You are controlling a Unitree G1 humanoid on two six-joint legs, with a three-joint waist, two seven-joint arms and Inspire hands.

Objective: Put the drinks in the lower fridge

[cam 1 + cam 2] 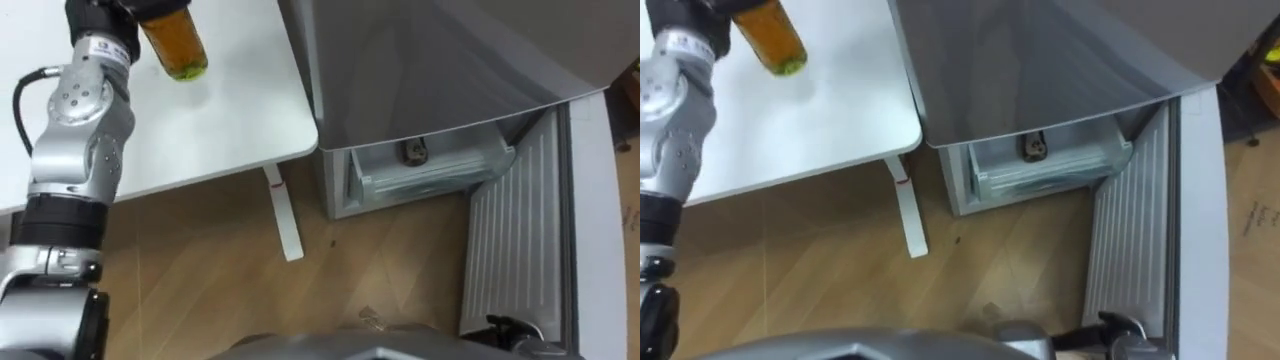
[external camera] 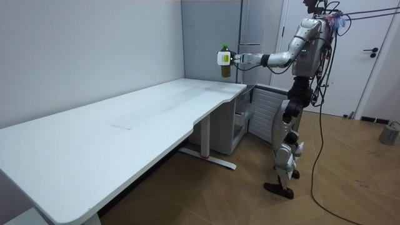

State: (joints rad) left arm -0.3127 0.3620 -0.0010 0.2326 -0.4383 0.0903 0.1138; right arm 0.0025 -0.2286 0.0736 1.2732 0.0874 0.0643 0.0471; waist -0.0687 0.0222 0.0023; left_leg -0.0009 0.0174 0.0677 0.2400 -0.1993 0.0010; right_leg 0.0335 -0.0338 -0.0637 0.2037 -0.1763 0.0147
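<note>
Because of the long swing needed from the upper left of the frame to its centre right, worth watching the bottle (image 1: 175, 45) closely. Clasped in the left hand (image 1: 105, 18), fingers curled round it, above the table (image 1: 230, 100). Seen upright in the room view, over the table's far corner and close to the fridge (image 1: 430, 70). Note the lower door (image 1: 515, 240), swung open at the right of the frame, and the drawer (image 1: 430, 175) behind it, with a small dark item (image 1: 413, 152) inside, too blurred to name. The right hand (image 1: 505, 325) at lower right, by the door's bottom edge; impossible to tell its state.

Likely trouble:
- Clipping the table's corner or the fridge's upper front by bringing the bottle across on too flat a path.
- Slipping through the grasp if tilted hard while bending low.
- Knocking the door with a knee or arm when stepping closer, and part-closing it.
- Jamming against the drawer's front lip from too shallow an approach.
- Toppling onto the dark item if released off-balance.
</note>
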